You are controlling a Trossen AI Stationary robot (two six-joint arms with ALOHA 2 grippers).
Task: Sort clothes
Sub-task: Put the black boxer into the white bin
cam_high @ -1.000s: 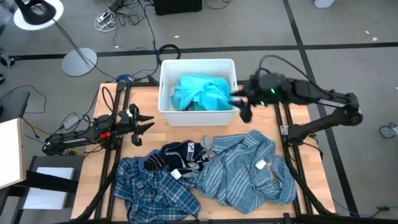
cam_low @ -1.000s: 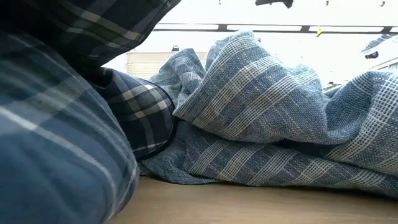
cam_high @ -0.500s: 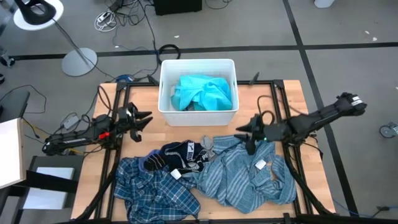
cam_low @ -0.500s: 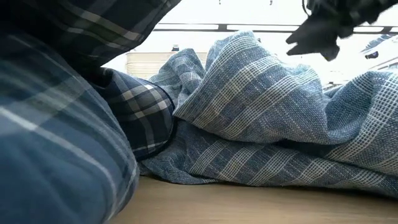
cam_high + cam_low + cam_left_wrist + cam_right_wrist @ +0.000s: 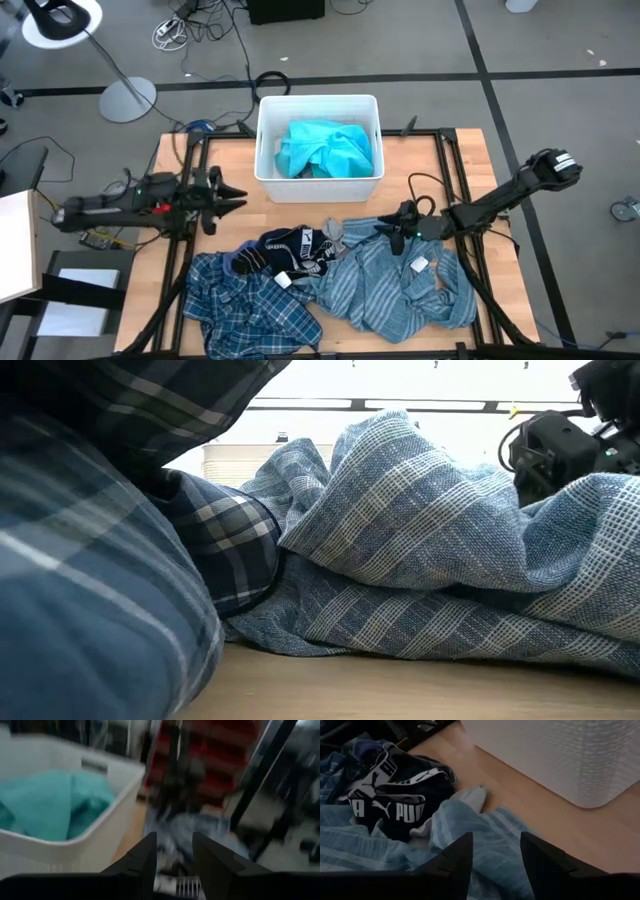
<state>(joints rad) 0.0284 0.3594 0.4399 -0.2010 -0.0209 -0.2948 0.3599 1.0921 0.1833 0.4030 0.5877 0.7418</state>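
My right pincer (image 5: 388,231) hovers spread over the upper edge of the grey-blue striped shirt (image 5: 400,285) on the worktop (image 5: 465,165) — next I drop and pinch. My left pincer (image 5: 228,192) waits open beside the bin (image 5: 266,120), turquoise tee (image 5: 325,148) inside.

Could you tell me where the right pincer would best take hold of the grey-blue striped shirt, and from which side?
Probably from above, at the raised fold along the grey-blue striped shirt edge nearest the white bin. The right pincer hovers open right over that bunched edge, which stands up enough to pinch, while the flatter spread parts offer less to grip. The fold also sits beside the black pieces, so stay right of them.
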